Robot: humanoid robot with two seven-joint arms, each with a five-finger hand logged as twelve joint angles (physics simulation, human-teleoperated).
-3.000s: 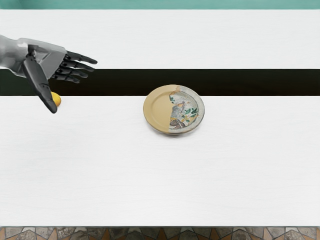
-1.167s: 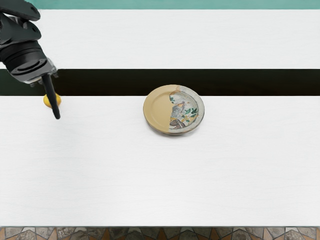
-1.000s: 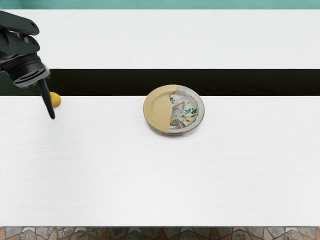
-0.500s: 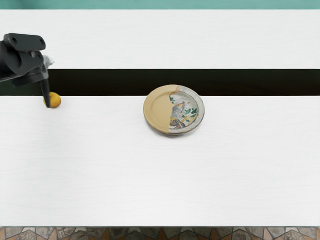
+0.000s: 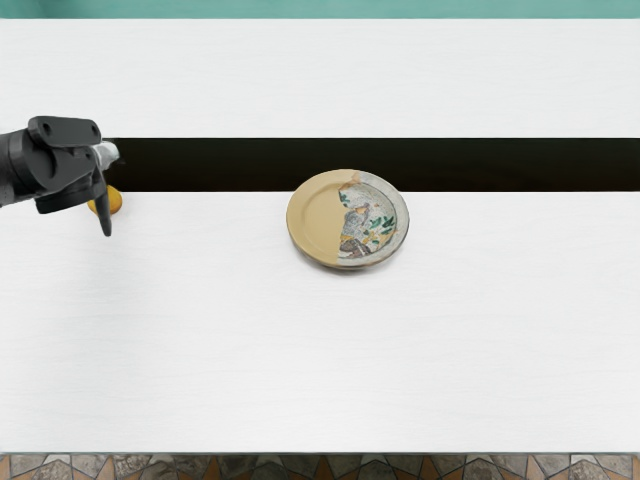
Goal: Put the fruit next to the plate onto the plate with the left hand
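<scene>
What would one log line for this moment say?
left hand: at fruit, far left | fruit: on table | plate: empty | right hand: out of view

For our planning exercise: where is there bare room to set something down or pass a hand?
Bare: the table in front of the plate, right of it, and between it and the fruit. Crowded far left, where the left hand overhangs the fruit.

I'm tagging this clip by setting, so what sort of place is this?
Likely a simulated dining or kitchen tabletop: a white table holds a decorated plate and a small orange fruit, with patterned floor tiles below.
</scene>
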